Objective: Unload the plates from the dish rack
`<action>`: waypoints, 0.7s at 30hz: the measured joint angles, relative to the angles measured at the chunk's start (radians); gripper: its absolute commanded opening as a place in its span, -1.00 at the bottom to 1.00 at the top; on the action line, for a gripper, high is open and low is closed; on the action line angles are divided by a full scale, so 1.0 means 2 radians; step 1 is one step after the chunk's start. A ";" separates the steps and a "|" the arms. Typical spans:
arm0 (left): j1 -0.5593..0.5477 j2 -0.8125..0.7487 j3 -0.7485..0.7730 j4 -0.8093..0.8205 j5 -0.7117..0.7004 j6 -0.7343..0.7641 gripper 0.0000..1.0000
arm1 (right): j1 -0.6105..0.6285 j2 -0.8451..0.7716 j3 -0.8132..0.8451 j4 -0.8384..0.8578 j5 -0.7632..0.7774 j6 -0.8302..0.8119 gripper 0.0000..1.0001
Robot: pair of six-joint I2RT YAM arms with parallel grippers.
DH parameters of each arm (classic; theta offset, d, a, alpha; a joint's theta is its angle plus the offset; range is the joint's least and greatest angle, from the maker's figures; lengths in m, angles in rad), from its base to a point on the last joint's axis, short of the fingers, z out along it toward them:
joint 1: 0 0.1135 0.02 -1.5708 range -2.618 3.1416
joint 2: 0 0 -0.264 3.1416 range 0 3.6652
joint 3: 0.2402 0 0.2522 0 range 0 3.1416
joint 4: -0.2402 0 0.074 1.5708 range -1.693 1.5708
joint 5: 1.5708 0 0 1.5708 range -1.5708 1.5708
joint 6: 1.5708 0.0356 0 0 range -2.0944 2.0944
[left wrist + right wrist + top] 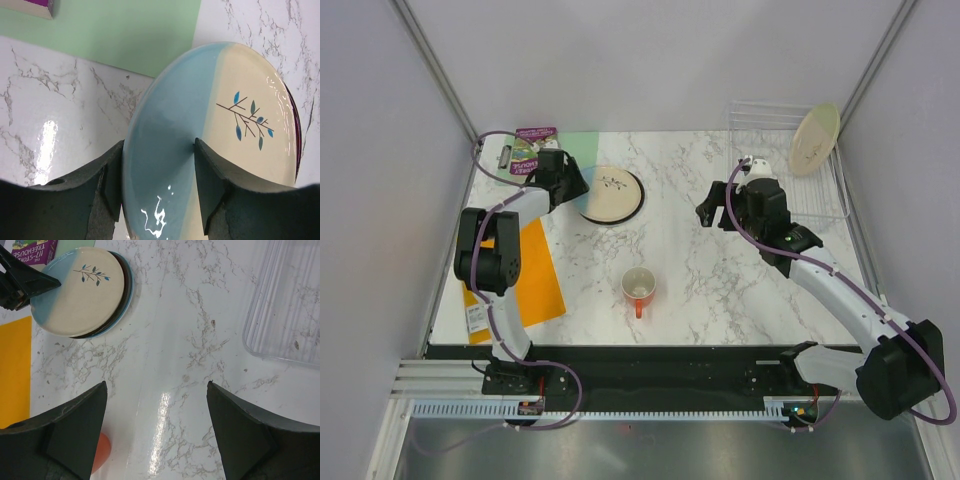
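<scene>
Bolted at the near edge, the left arm (490, 250) and the right arm (840, 290) reach out over a marble bench (720, 290). Next come an orange sheet (535, 275) lying flat by the left arm and, near the middle of the bench, an orange-red mug (638, 287) standing upright with its handle toward the near side. Farther on, the right hand (156, 385) hangs over bare marble between the mug and the dish rack (820, 195) — its fingers wide apart, nothing between them. To the left, at about the same depth, a stack of plates (608, 193) lies flat on the bench: the top one is cream and pale blue with a small sprig, and a dark maroon rim shows beneath it. The left hand (158, 142) sits over the stack's left edge, fingers apart with the top plate's face showing between them; whether they touch it I cannot tell. Beyond the stack lie a green mat (582, 146) and a purple box (533, 148). At the far right the dish rack holds one pale yellow plate (815, 140), tilted on edge at its far right corner.
</scene>
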 measured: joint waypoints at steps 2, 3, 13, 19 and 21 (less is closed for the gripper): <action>-0.003 -0.001 0.000 -0.002 -0.008 0.001 0.18 | 0.000 0.000 0.000 0.000 0.000 0.000 0.75; -0.003 -0.001 0.001 -0.003 -0.010 0.002 0.18 | 0.000 0.000 0.000 0.000 0.000 0.000 0.75; -0.023 -0.001 0.036 -0.047 -0.057 0.020 0.27 | 0.000 0.000 0.000 0.000 0.000 0.000 0.75; -0.030 0.007 0.042 -0.077 -0.077 0.030 0.37 | 0.000 -0.004 0.000 -0.001 0.000 0.000 0.75; -0.030 0.008 0.042 -0.080 -0.077 0.033 0.37 | -0.001 -0.006 0.000 -0.001 0.000 0.000 0.75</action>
